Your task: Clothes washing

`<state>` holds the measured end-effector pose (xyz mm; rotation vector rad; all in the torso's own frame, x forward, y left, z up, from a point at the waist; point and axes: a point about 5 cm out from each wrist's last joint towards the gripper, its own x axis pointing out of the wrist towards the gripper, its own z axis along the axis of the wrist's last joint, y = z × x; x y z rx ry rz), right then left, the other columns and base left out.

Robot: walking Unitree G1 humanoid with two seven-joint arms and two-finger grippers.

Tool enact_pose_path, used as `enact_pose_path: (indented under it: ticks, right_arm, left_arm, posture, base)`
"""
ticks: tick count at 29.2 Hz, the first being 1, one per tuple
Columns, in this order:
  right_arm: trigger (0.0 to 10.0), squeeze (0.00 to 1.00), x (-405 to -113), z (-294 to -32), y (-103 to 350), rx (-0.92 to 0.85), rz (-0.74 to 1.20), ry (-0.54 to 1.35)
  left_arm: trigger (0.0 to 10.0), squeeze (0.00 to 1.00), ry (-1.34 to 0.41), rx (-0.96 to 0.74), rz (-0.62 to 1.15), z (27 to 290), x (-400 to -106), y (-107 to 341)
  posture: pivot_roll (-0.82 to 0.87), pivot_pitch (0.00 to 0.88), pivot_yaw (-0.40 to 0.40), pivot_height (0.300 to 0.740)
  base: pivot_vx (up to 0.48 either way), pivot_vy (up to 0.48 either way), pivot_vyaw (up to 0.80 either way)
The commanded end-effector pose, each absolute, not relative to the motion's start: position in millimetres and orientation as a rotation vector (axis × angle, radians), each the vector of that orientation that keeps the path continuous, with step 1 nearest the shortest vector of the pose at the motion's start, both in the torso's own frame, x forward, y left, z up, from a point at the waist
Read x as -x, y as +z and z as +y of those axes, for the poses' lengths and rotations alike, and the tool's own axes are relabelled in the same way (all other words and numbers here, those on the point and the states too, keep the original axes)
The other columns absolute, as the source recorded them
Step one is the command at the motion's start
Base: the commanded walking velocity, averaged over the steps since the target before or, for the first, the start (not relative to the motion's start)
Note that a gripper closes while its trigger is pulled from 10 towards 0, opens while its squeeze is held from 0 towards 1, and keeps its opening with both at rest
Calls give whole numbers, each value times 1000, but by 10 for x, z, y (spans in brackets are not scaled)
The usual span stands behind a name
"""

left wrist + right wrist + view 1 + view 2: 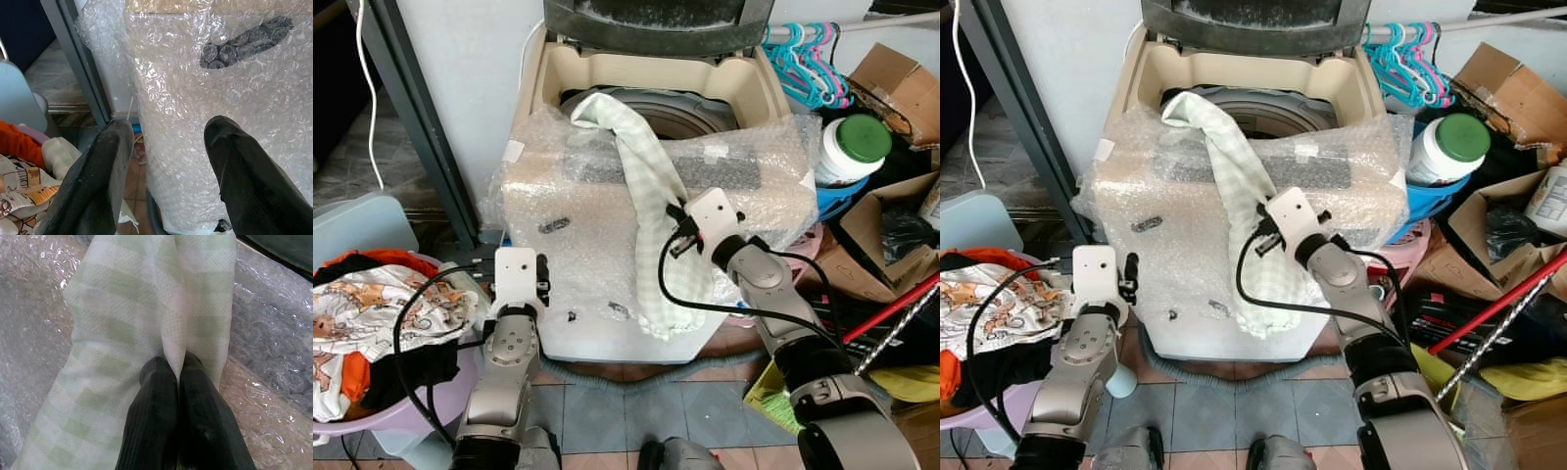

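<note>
**A:** What's my right gripper [177, 369] doing?

**B:** I've got it pinched tight on a fold of the green-checked cloth [641, 186]. That cloth drapes from the washing machine [651, 73] drum opening, over the bubble wrap [558, 215] on the front edge, and hangs down the front panel.

**A:** And the left?

**B:** My left gripper [168, 147] is spread wide, holding nothing, low beside the machine's wrapped front corner. The lavender laundry basket [411, 416] with its heap of clothes [362, 313] sits at my left.
</note>
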<state>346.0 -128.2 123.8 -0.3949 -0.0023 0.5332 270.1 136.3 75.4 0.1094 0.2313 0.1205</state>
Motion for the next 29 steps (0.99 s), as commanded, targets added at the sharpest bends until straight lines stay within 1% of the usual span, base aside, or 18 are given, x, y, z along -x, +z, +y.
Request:
enact_pose_path:
  ticks: [1,5,9,10,11,13,14,15,16,18,19,20,21,22,23,29]
  right_arm:
    - [0,0,-3556,-1411,1373,404,-22,492]
    - [0,0,-3651,-1475,1535,420,-52,486]
    - [0,0,-3812,-1555,1845,432,-104,462]
    - [0,0,-3878,-1578,1980,438,-123,451]
    - [0,0,-3983,-1616,2231,449,-157,427]
    - [0,0,-4011,-1627,2310,452,-168,419]
    - [0,0,-4080,-1656,2565,499,-211,386]
    - [0,0,-4080,-1656,2565,499,-211,386]
    - [0,0,-4141,-1716,2881,537,-261,318]
    - [0,0,-4174,-1804,3176,520,-300,220]
    - [2392,0,-4186,-1865,3355,539,-313,139]
    - [4627,0,-4188,-1877,3392,559,-316,117]
    - [10000,0,-4185,-1872,3446,555,-330,113]
    - [10000,0,-4183,-1864,3474,547,-339,117]
    - [10000,1000,-4186,-1857,3490,538,-343,110]
    - [10000,1000,-4202,-1706,3388,546,-386,125]
  left_arm:
    - [10000,0,105,-121,219,1330,-2693,790]
    - [10000,0,104,-120,222,1323,-2683,781]
    - [10000,0,108,-117,229,1322,-2665,770]
    - [10000,0,109,-116,230,1319,-2659,768]
    - [10000,0,110,-116,231,1316,-2650,768]
    - [10000,0,110,-116,231,1315,-2648,767]
    - [10000,0,112,-115,231,1319,-2650,770]
    - [10000,0,112,-115,231,1319,-2650,770]
    - [10000,0,115,-116,232,1330,-2654,772]
    - [10000,0,118,-118,232,1345,-2659,773]
    - [10000,0,120,-121,232,1351,-2660,773]
    - [10000,0,120,-122,232,1352,-2660,773]
    - [10000,0,120,-123,231,1351,-2661,774]
    - [10000,0,120,-123,230,1350,-2662,776]
    - [10000,0,122,-124,229,1350,-2663,779]
    - [10000,0,138,-117,232,1338,-2638,780]
  posture:
    - [-13,70,-71,740]
    - [-12,75,-76,740]
    - [-12,82,-82,740]
    - [-10,85,-86,740]
    - [-9,87,-87,740]
    - [-7,88,-88,740]
    - [-3,89,-89,740]
    - [-3,89,-89,740]
    - [1,89,-88,740]
    - [1,89,-86,740]
    - [-1,89,-86,740]
    - [4,88,-89,740]
    - [6,87,-91,740]
    - [6,87,-91,740]
    - [14,86,-95,740]
    - [21,87,-92,740]
  base:
    - [0,0,0]
    - [0,0,0]
    - [0,0,0]
    - [0,0,0]
    - [0,0,0]
    - [0,0,0]
    - [0,0,0]
    - [0,0,0]
    - [0,0,0]
    - [0,0,0]
    - [0,0,0]
    - [0,0,0]
    - [0,0,0]
    - [0,0,0]
    - [0,0,0]
    - [0,0,0]
